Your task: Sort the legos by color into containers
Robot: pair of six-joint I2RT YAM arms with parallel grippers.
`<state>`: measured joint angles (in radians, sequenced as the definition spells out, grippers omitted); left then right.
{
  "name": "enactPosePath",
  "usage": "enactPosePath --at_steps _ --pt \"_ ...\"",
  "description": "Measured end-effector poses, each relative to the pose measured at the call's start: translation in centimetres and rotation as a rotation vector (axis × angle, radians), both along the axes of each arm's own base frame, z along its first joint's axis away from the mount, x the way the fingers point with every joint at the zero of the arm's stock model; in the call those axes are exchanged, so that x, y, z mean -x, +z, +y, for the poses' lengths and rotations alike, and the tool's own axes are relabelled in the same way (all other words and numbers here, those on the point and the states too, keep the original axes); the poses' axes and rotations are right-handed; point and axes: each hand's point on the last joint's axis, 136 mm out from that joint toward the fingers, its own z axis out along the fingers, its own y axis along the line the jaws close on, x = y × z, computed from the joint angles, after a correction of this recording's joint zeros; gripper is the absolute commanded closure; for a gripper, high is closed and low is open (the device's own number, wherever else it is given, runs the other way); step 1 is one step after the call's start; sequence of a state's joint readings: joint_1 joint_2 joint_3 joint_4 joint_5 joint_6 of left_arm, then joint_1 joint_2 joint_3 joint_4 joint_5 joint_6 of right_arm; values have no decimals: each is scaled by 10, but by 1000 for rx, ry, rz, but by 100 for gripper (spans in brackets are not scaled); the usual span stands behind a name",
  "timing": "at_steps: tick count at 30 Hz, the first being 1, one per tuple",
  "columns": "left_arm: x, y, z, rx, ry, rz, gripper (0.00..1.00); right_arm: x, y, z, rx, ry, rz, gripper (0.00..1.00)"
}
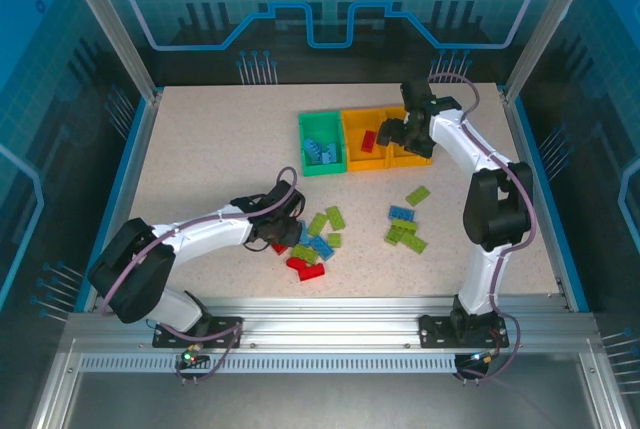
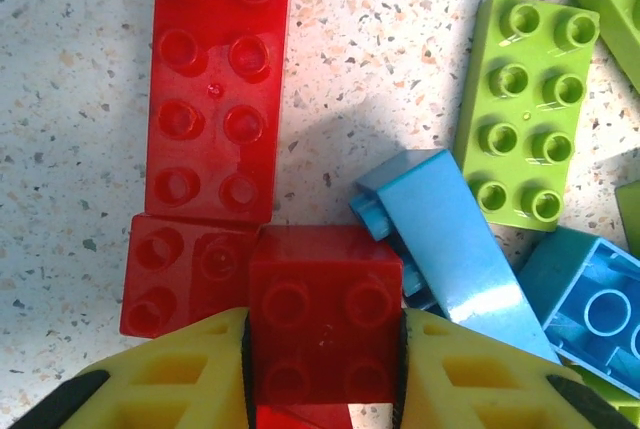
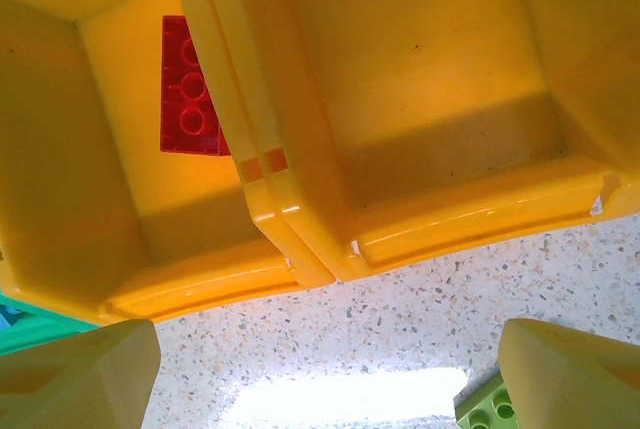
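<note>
My left gripper (image 2: 325, 369) is shut on a small square red lego (image 2: 325, 314); its yellow fingers press both sides of it, low over the table. Beside it lie a long red lego (image 2: 215, 84), blue legos (image 2: 450, 239) and a lime one (image 2: 525, 109). From above, the left gripper (image 1: 283, 232) sits at the left edge of that mixed pile (image 1: 318, 241). The containers stand in a row at the back: green (image 1: 304, 144), orange-yellow (image 1: 350, 144), and a third orange-yellow one (image 3: 440, 99). My right gripper (image 1: 400, 134) hovers open at their front edge, holding nothing.
Blue legos (image 1: 320, 152) lie in the green bin and a red one (image 3: 190, 89) in the middle bin. A second group of lime and blue legos (image 1: 405, 229) lies right of centre, near the right arm. A lime lego (image 3: 490, 409) shows by the right fingertip.
</note>
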<state>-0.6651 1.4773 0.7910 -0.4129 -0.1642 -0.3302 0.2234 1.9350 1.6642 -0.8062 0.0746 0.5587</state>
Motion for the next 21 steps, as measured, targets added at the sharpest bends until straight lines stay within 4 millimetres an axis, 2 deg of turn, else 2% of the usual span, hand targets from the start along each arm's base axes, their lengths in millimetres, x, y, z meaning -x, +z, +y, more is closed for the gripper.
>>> enactPosePath --at_steps 4,9,14,21 --pt "-1 8 1 7 7 -22 65 0 -4 0 12 17 6 14" --pt "-6 35 4 31 25 -88 64 -2 -21 1 52 54 36 17" --pt "-15 64 3 52 39 -156 63 -11 -34 13 104 110 40 21" --pt "-28 98 -3 88 52 -229 63 -33 -47 21 156 156 27 50"
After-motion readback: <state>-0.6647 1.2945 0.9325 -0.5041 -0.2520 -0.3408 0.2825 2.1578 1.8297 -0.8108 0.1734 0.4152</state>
